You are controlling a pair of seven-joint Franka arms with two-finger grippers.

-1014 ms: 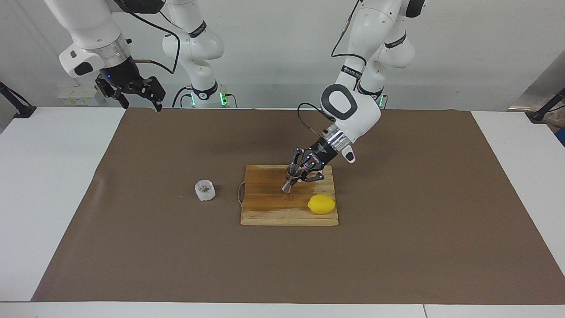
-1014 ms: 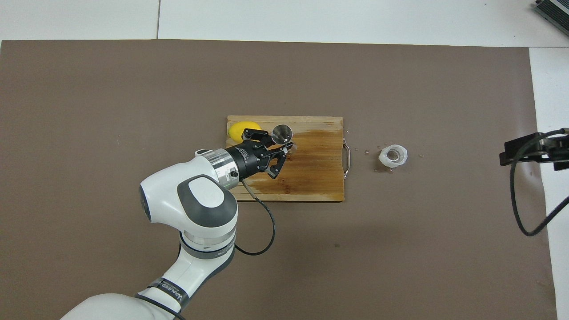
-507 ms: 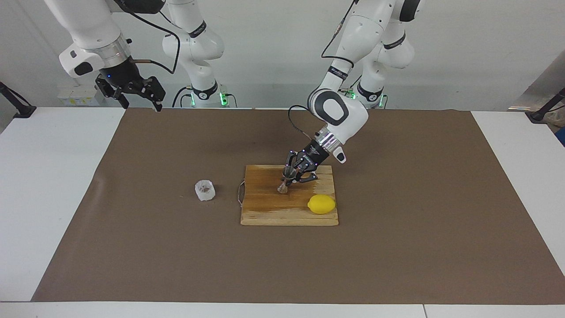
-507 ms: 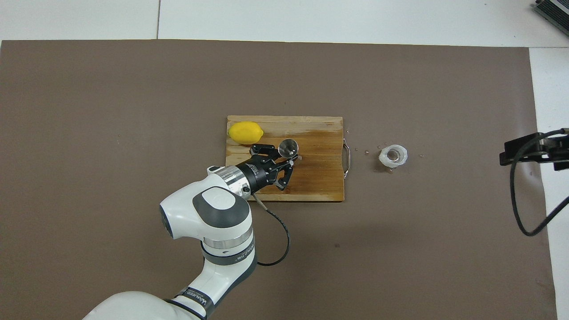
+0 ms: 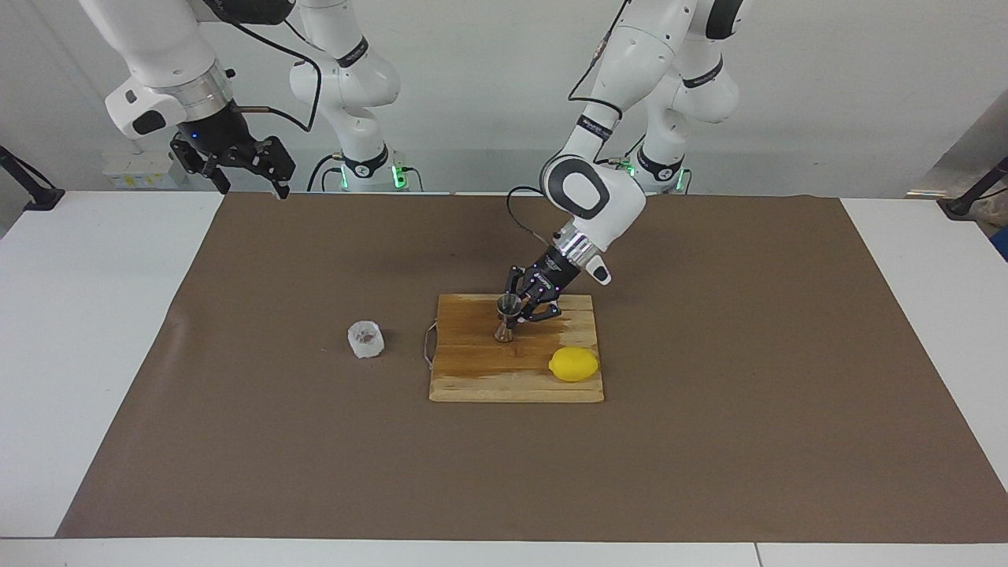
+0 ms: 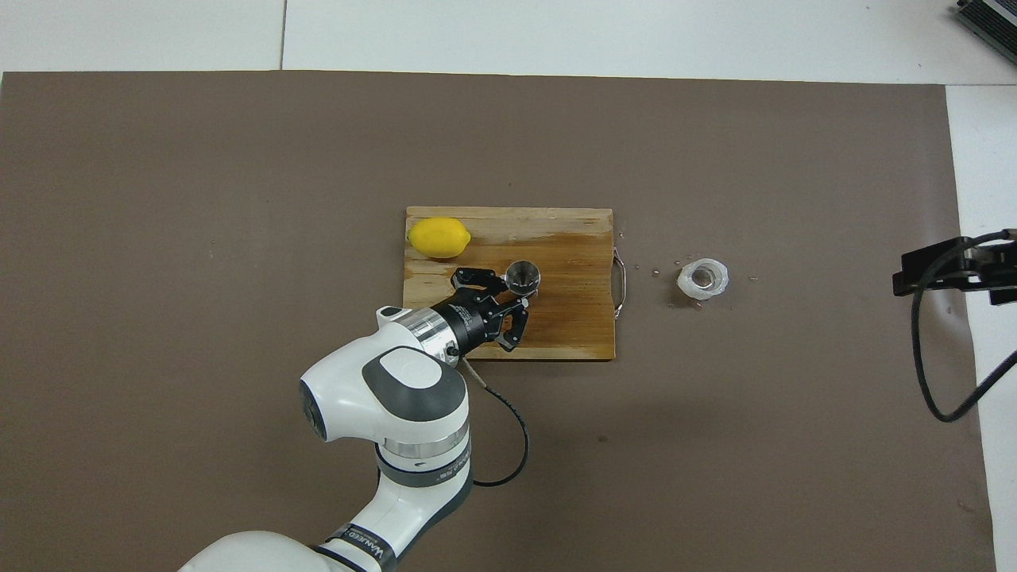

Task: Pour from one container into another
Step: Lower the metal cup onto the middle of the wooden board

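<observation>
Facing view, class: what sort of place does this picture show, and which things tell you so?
Probably a robotics lab set up as a mock kitchen or bar: two arms mounted at a table covered by a brown mat, with a cutting board, a lemon and a steel jigger laid out.

A white counter (image 5: 94, 331) spans the scene, built of abutting panels whose seams show along the edge farthest from the robots (image 6: 284, 36). A brown mat (image 5: 709, 409) covers most of its surface, leaving white margins at both ends and along that farthest edge. A plain pale grey wall (image 5: 488, 102) stands at the robots' end. Black clamp arms (image 5: 27, 185) sit at the counter's corners near the wall. A small white box (image 5: 134, 169) lies at the wall's foot toward the right arm's end. Lighting is even and diffuse, with soft shadows on the mat.
</observation>
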